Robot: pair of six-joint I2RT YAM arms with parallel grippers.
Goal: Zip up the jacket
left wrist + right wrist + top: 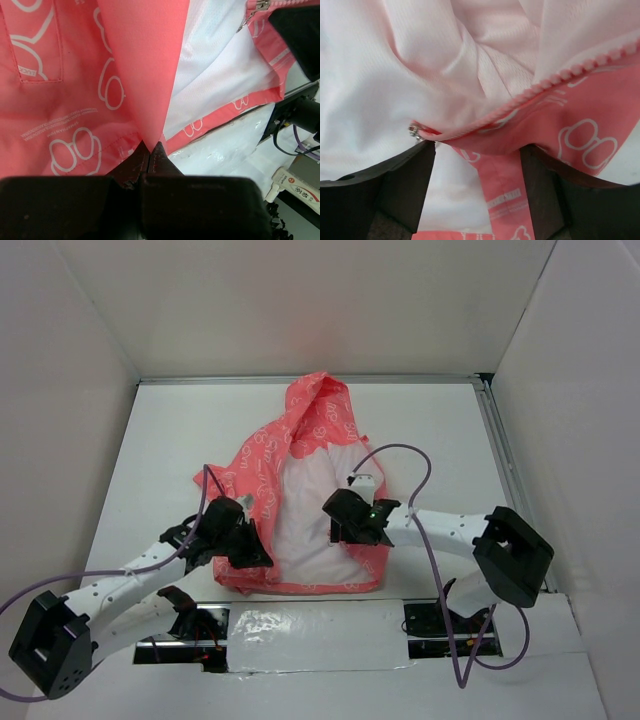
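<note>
The coral-pink jacket [318, 415] lies spread open on the white table with its hood at the far end and its whitish lining [310, 510] showing. At the jacket's near-left front panel, my left gripper [250, 545] is shut on a raised fold of pink fabric [145, 75]. My right gripper [338, 525] hovers over the right front edge. Its jaws stand open astride the toothed zipper edge [555, 77], and a small metal zipper part [414, 131] sits beside its left finger [405, 185]. The same metal zipper piece [257, 6] shows at the top right of the left wrist view.
White walls enclose the table on three sides. A metal rail [500, 460] runs along the right wall. A shiny taped strip [320, 625] lies at the near edge between the arm bases. A purple cable [430, 540] loops over the right arm.
</note>
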